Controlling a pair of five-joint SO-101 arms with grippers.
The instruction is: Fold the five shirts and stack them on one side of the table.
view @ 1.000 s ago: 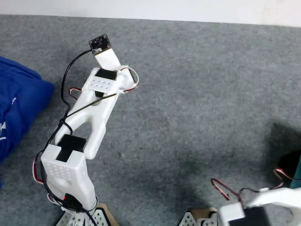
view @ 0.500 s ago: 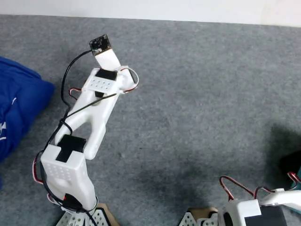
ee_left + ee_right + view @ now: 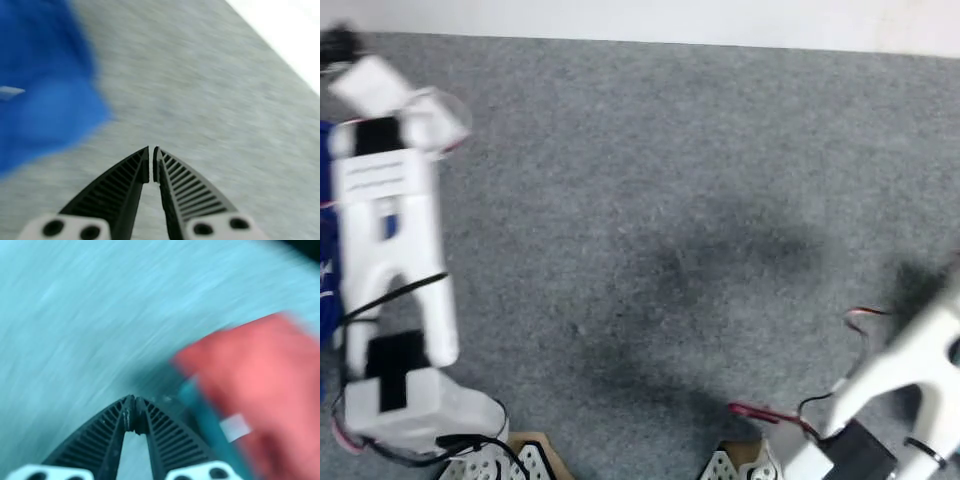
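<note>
The blue shirt (image 3: 45,95) lies at one side of the grey desk (image 3: 210,100), and a red shirt (image 3: 255,385) lies near the right pincer (image 3: 134,415). Both shirts look soft, light and floppy, so a corner or hem is likely best to pinch. The left pincer (image 3: 151,152) and the right pincer are pressed together and hold nothing.

Table cover (image 3: 700,200) grey, rough, felt-like. Blue shirt (image 3: 45,100) soft matt cloth. Left hand (image 3: 151,164) black ribbed plastic.

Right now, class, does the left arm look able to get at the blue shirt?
Probably yes. The left gripper sits close beside the blue shirt, with just grey table between them; its jaws are shut, so it must open first.
</note>
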